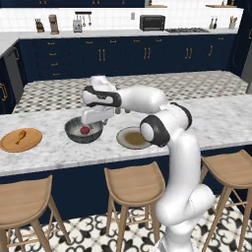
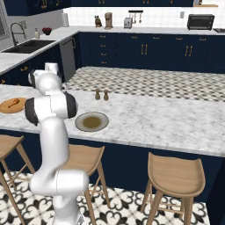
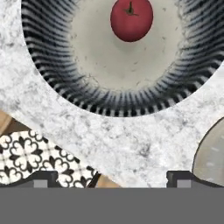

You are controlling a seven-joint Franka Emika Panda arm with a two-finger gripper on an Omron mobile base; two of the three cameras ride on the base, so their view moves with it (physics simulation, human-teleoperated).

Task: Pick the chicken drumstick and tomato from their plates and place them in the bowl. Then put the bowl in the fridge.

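Resting loose, seemingly: tomato (image 3: 131, 19), bowl (image 3: 57, 83).

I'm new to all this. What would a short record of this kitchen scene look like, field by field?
tomato: lying inside the bowl
chicken drumstick: on the wooden plate, at the counter's left
grey-rimmed plate: bare, right of the bowl
gripper: open, above the bowl's near rim, holding nothing
counter: white marble, with stools along its front

bowl (image 3: 65, 83): top rim cut off | grey-rimmed plate (image 3: 212, 153): cropped right | tomato (image 3: 131, 19): top clipped
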